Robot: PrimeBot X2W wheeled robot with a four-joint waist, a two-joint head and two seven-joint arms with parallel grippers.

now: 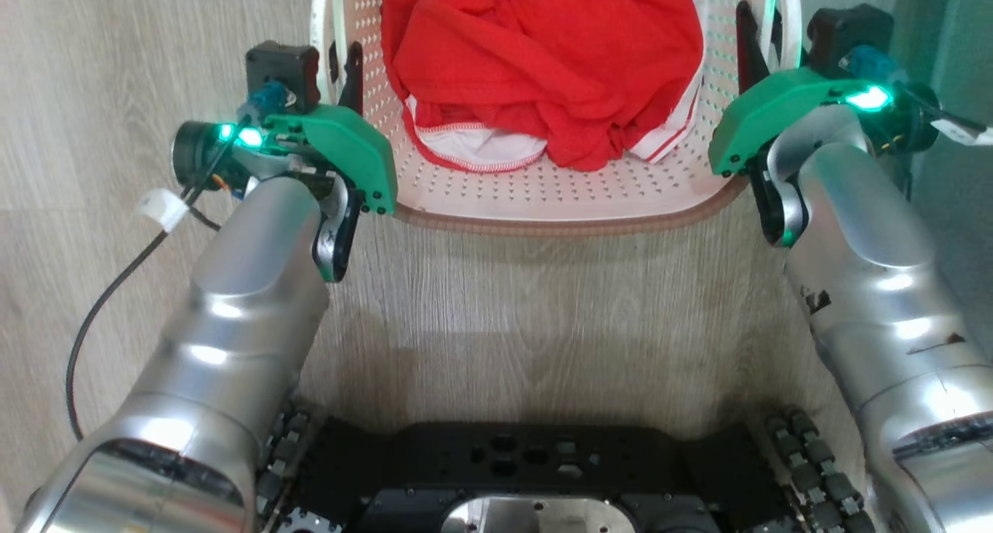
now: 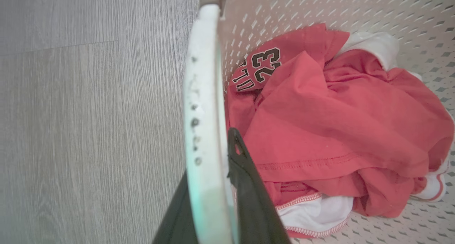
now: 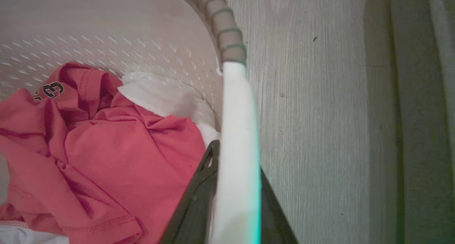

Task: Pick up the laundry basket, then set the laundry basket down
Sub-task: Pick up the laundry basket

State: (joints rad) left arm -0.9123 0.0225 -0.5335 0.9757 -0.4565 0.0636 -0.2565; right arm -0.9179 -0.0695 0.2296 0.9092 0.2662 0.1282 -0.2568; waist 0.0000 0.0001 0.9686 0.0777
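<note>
The cream perforated laundry basket [image 1: 543, 188] with its brown rim [image 1: 558, 224] sits at the top centre of the head view, holding red and white clothes [image 1: 543, 52]. My left gripper [image 1: 345, 60] is shut on the basket's left white handle [image 2: 202, 112], one dark finger [image 2: 238, 155] inside the basket and one outside. My right gripper [image 1: 760, 29] is shut on the right white handle [image 3: 236, 130] in the same way, its inner finger [image 3: 208, 166] inside the basket. A red shirt printed with 23 [image 2: 265, 63] lies on top. The basket's far end is cut off.
Pale wood-look floor [image 1: 543, 323] lies under and around the basket. My black wheeled base [image 1: 504, 471] is just in front of me. A black cable [image 1: 101, 308] loops beside the left forearm. A grey-green upright surface [image 3: 419, 112] stands close on the right.
</note>
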